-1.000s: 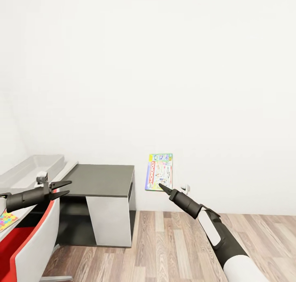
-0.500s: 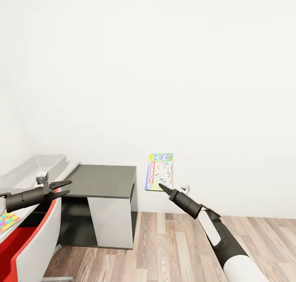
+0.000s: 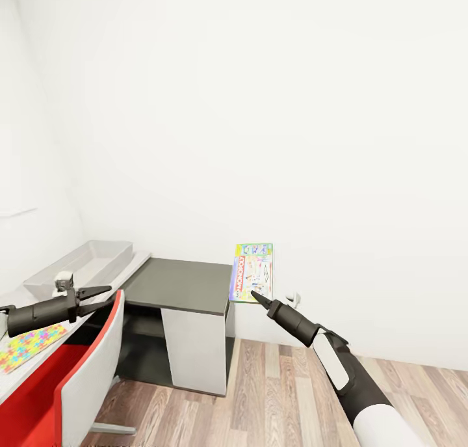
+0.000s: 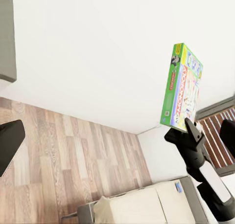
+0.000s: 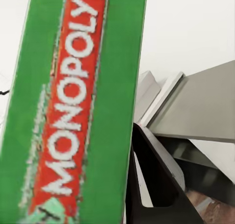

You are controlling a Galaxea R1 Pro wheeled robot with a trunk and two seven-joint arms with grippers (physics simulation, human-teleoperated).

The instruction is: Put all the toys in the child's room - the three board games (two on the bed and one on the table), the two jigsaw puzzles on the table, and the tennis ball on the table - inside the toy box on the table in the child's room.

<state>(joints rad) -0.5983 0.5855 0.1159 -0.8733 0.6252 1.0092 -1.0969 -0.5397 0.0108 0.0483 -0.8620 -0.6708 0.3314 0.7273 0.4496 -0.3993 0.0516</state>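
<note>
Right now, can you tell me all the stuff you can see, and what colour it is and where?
Monopoly box: one, green edge with red name, colourful face, held upright at the right gripper.
Jigsaw puzzle: one, many colours, flat on the white table at left.
Toy box: one, grey, on the white table by the wall.
White table: one, with a red and white chair at it, far left.
Dark desk: one, dark grey top, against the wall.
Floor: wooden planks.
Left gripper: black, open, holds nothing.
Right gripper: black, shut on the Monopoly box.

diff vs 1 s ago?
The camera turned left: the dark grey desk top, grey toy box and colourful jigsaw puzzle slid rightward in view. Unchanged: right tool holds the green Monopoly box upright; left tool open, empty.
</note>
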